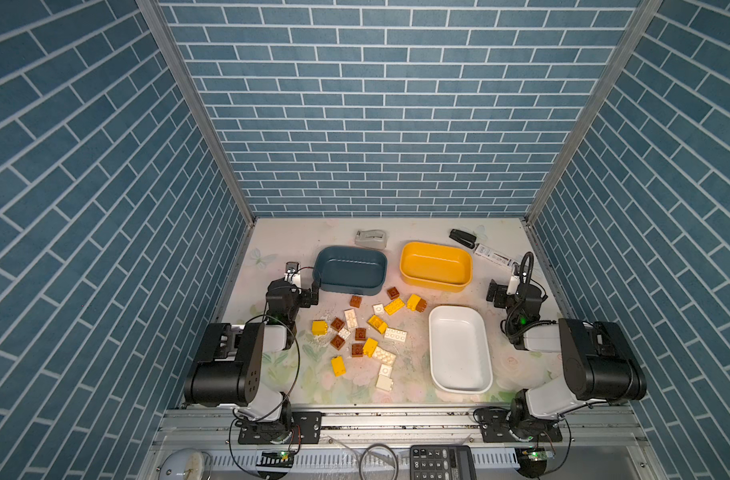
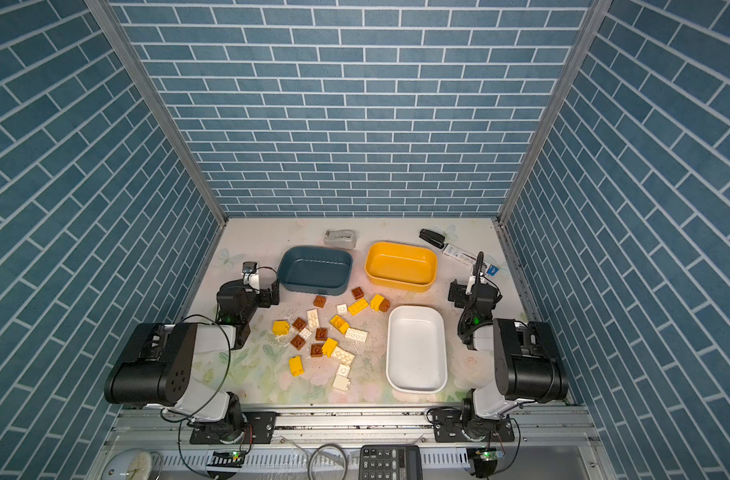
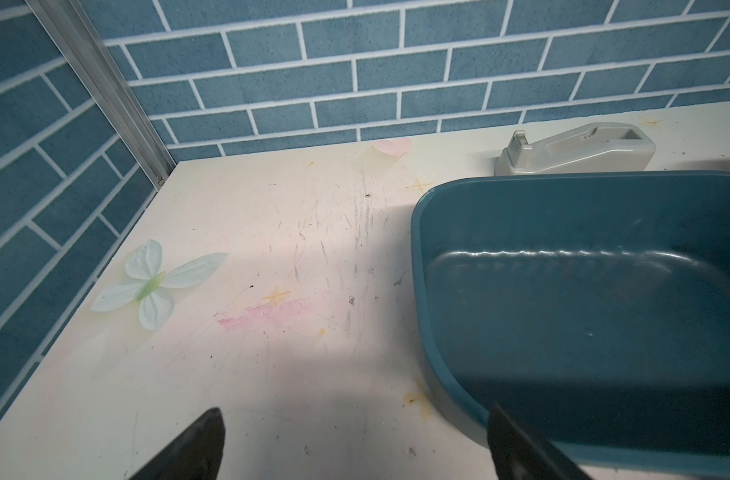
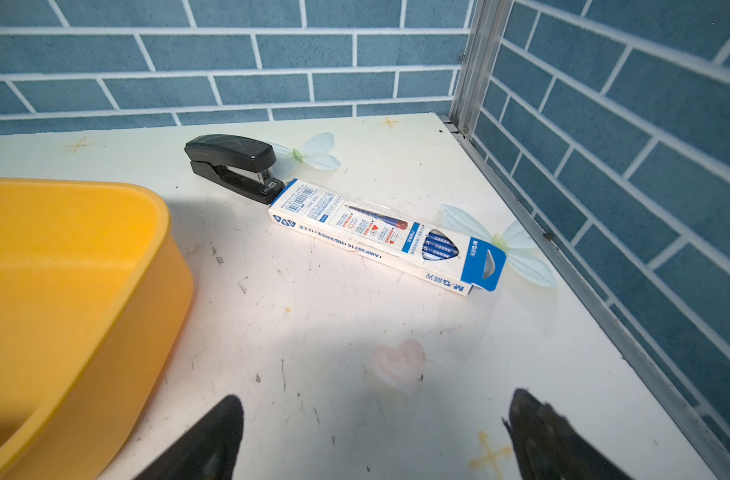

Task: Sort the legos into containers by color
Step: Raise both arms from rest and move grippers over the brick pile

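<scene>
Left claw [image 3: 355, 451]: jaws wide apart, empty — just beside the dark blue tub [image 3: 583, 311], at its corner.
Right claw [image 4: 375, 419]: wide apart, empty, near the yellow tub [image 4: 64, 270].
Legos [image 1: 360, 333]: loose mid-surface, seen in both top views only — none in any tub; white tub [image 1: 458, 353] toward the right edge.
Right wrist view: pencil box [image 4: 379, 232] touching black stapler [image 4: 234, 164], far right corner.

Bright, even overhead light fills both top views, whose wide lens splays the walls [image 1: 64, 166] outward; the wrist views show soft shadows on the surface [image 3: 313, 374], a glint in the dark blue tub [image 3: 562, 253] and blurred fingers [image 4: 205, 449].
</scene>
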You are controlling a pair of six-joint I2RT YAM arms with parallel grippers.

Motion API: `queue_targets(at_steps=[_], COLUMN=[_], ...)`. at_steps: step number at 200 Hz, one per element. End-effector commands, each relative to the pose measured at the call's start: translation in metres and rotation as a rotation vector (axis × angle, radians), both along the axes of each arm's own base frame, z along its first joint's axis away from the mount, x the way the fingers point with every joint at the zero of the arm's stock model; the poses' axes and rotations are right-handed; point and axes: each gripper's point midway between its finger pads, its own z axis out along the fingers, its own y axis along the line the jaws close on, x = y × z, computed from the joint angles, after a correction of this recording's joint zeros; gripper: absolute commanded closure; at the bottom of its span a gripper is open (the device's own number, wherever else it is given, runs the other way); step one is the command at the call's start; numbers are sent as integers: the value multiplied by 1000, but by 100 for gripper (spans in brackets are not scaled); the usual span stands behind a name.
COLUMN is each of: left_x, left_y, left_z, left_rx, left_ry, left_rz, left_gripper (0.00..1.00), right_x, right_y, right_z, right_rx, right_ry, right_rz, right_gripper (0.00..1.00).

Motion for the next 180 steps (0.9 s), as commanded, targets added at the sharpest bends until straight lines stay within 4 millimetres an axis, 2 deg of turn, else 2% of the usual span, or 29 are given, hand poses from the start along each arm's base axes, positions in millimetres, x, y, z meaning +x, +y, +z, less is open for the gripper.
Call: queue_targets(at_steps=[1,62,80,94,120,137,154,159,161,166,180], left_x=[1,-1,-3,-4,-7,-11,-21,-28,-27,-31,-43], left_y=[3,0,-3,-4,-3,-1,-4,-5,-6,-7,-10], left_z=[1,4,17,35,71,87,97,91,99,102,100], left_rx=[-3,-4,0,0,-33,-79,-111,-108,-110,-118,-159], left_ry=[-8,-9,-2,2,-2,39,105,146,139,152,212], left_rz=[10,-8,-29,-30,-16,29,70,79,80,93,122], left_gripper=[0,0,0,0,0,0,0,0,0,0,0], right_x=[4,3,-1,-5,-10,-15,-21,-23,-24,-27,-35], right_y=[0,-2,-1,3,15,25,41,46,48,53,66], right_z=[1,2,11,20,40,57,71,75,76,80,88], right_rx=[6,21,21,23,19,30,49,56,60,68,98], right_ry=[1,-6,-35,-32,-39,-47,-31,-24,-20,-15,13], right_rz=[1,7,14,36,110,167,260,286,298,324,395], right_gripper=[1,1,1,1,1,1,2,2,2,2,3])
